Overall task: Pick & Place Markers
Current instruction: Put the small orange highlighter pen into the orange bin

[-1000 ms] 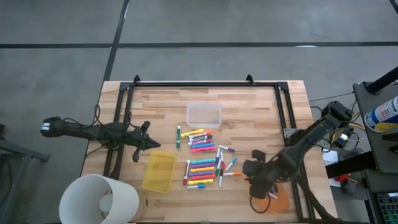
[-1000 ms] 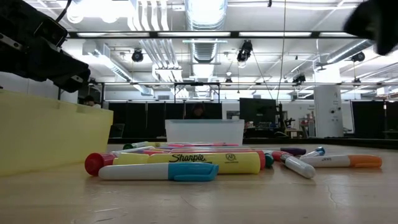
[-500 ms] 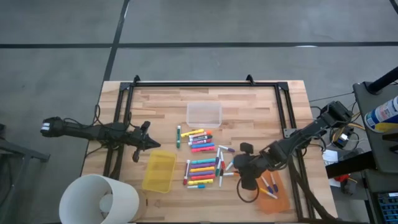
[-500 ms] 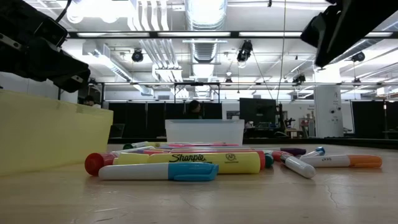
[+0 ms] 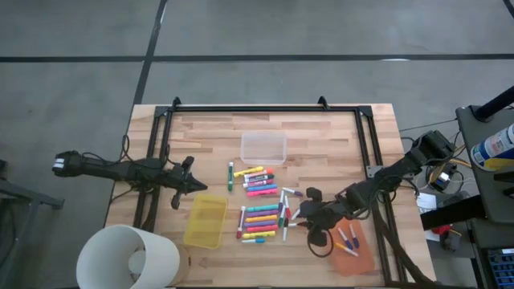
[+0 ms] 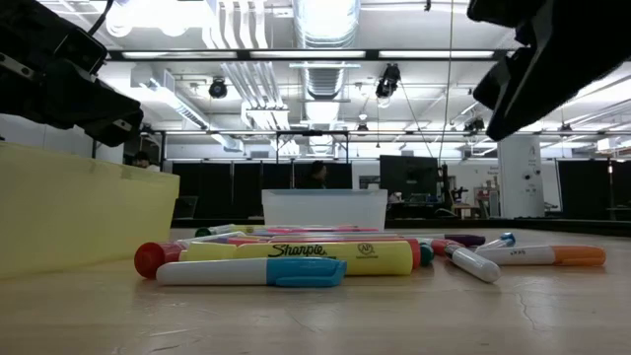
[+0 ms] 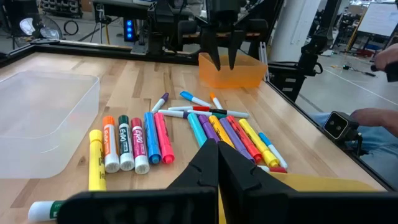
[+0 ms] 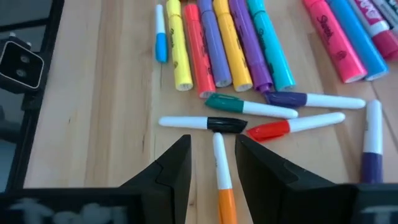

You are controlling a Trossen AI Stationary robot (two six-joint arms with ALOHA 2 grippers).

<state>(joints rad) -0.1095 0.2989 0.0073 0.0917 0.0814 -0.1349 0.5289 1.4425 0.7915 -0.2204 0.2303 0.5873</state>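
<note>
The right gripper (image 5: pixel 307 215) hangs above the table (image 5: pixel 209 132) near its front right part, just left of the orange bin (image 5: pixel 357 255). Its fingers (image 8: pixel 171 168) stand apart and hold nothing. In the right wrist view a thin white marker with an orange cap (image 8: pixel 221 171) lies on the wood directly between the two fingers, lengthwise in the gap. Just past it lie a white marker with a black cap (image 8: pixel 202 123), one with a red cap (image 8: pixel 295 126) and one with a green cap (image 8: pixel 249 107).

The markers (image 5: pixel 261 219) lie loose on the table's middle in two groups. The nearer group is a row of neon sticks, with thin white capped ones scattered to its right, close to the right gripper. The farther group (image 5: pixel 255 181) lies between that row and the clear bin (image 5: pixel 263 148). A few more markers (image 5: pixel 347 240) lie inside the orange bin. In the low view a yellow marker (image 6: pixel 311 255) and a white one with a blue cap (image 6: pixel 251 272) lie nearest the camera.

The yellow bin (image 5: pixel 206 220) stands left of the nearer group. The left gripper (image 5: pixel 198 187) hangs beside the yellow bin's far edge, jaws together, holding nothing.

A white bucket (image 5: pixel 128 257) stands off the table's front left corner.
</note>
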